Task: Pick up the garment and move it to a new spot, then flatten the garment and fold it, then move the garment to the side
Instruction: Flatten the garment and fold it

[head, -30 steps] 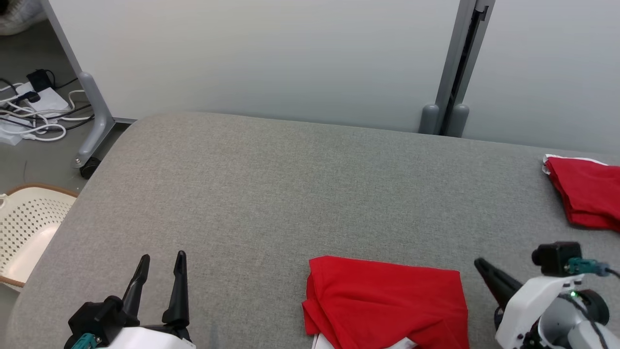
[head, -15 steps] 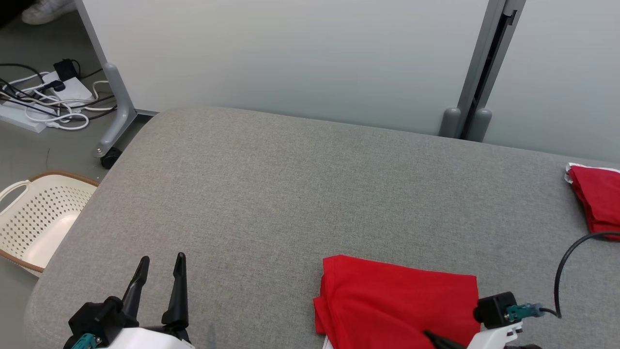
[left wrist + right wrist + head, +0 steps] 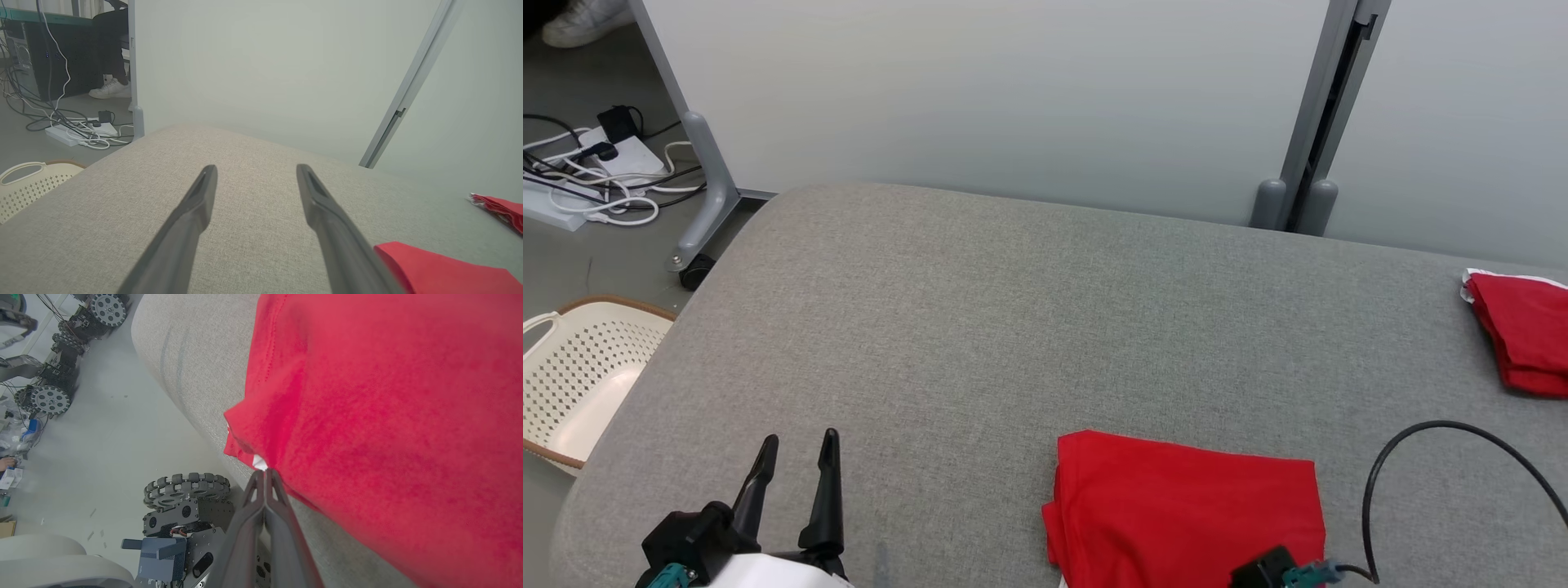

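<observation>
Left gripper [image 3: 800, 438] hovers, fingers spread, over the near left corner of the grey padded table [image 3: 1013, 327]. Right of it the folded red garment [image 3: 1188, 506] lies at the near edge, the right gripper [image 3: 264, 472], tips pressed together, touching its hem. Another red cloth [image 3: 1523, 335] sits at the right edge.

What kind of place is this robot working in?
Likely a robotics lab: partition panels behind a padded grey table, power strips and cables on the floor, and wheeled robot bases parked nearby.

Red garment [image 3: 1184, 506]: folded into a flat rectangle, a white inner edge showing; five o'clock on grey padded table [image 3: 980, 327], near edge.
</observation>
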